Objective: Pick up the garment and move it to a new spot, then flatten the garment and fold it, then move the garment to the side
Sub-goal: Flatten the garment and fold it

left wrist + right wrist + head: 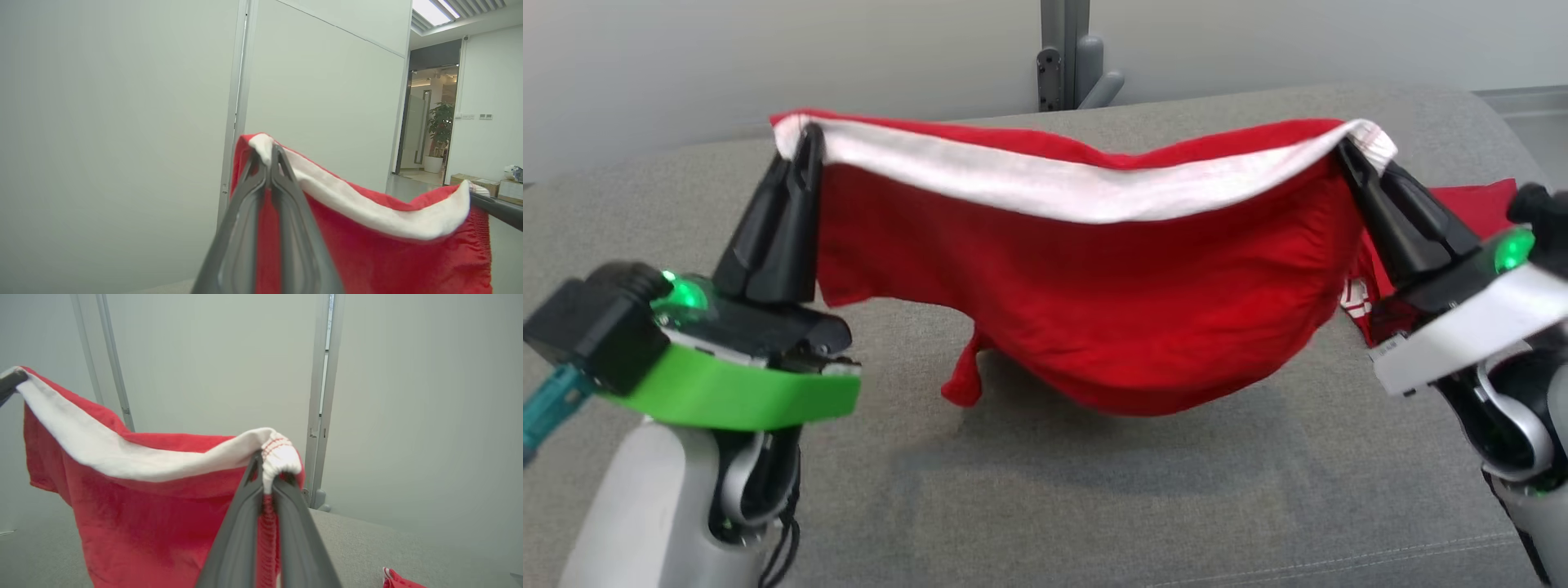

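Above grey cushion (1094,506), we hold garment (1094,310) strung between left gripper (805,147) and right gripper (1346,151), jaws clamped on white side stripe's ends, well apart, probably so cloth spreads for flattening.

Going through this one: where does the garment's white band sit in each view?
Head view: the white band sags across the upper middle.
Left wrist view: the band runs from centre down toward the right.
Right wrist view: the band runs from upper left to centre.
Shared landmark: the left gripper clamped on one end.
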Tool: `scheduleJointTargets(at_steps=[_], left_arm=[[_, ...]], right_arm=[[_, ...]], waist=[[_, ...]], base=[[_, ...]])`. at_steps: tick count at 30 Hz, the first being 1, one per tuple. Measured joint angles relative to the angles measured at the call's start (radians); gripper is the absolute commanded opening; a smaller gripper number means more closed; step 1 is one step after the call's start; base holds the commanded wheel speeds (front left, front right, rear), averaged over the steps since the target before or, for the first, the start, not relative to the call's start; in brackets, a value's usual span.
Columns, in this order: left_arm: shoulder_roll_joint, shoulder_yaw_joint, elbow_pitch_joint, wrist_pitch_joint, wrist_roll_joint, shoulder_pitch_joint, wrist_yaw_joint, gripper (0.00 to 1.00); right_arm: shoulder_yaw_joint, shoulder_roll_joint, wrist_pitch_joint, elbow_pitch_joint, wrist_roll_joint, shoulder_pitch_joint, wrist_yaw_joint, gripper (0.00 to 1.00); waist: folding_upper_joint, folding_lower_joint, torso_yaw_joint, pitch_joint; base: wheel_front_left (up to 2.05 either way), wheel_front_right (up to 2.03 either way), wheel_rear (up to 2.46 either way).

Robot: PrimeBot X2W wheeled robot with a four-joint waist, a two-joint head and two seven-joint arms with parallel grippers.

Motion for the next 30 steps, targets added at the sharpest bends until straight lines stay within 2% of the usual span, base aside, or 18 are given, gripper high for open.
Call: scheduleJointTargets(at_steps=[5,10,13,18,21,25,30], left_arm=[[0.03,0.016,0.068,0.076,-0.014,-0.176,-0.009,0.0],[0.054,0.017,0.265,0.109,-0.003,-0.437,-0.026,0.0],[0.057,0.003,0.44,0.083,0.036,-0.663,-0.035,0.0],[0.042,0.011,0.631,-0.044,0.086,-0.892,-0.036,0.0],[0.037,-0.005,0.712,-0.095,0.136,-0.973,-0.036,0.0],[0.007,-0.016,0.783,-0.122,0.156,-0.998,-0.039,0.0],[-0.03,-0.021,0.803,-0.125,0.158,-0.934,-0.047,0.0]], right_arm=[[0.095,-0.009,0.037,0.113,0.018,-0.204,0.0,0.0],[0.184,0.031,0.0,0.337,0.009,-0.495,0.0,0.0],[0.218,0.086,-0.11,0.57,-0.064,-0.746,0.0,0.0],[0.22,0.169,-0.299,0.856,-0.176,-0.964,0.0,0.0],[0.204,0.206,-0.386,0.996,-0.229,-1.04,0.0,0.0],[0.196,0.242,-0.424,1.119,-0.277,-1.066,0.0,0.0],[0.216,0.255,-0.43,1.162,-0.291,-1.024,0.0,0.0]], waist=[[0.0,0.0001,0.005,0.044],[0.0,0.0001,0.016,0.111],[0.0,0.0001,0.027,0.179],[0.0,0.0002,0.047,0.262],[0.0,0.0002,0.062,0.305],[0.0,0.0002,0.085,0.358],[0.0,0.0003,0.112,0.419]], base=[[0.0,0.0,0.0],[0.0,0.0,0.0],[0.0,0.0,0.0],[0.0,0.0,0.0],[0.0,0.0,0.0],[0.0,0.0,0.0],[0.0,0.0,0.0]])
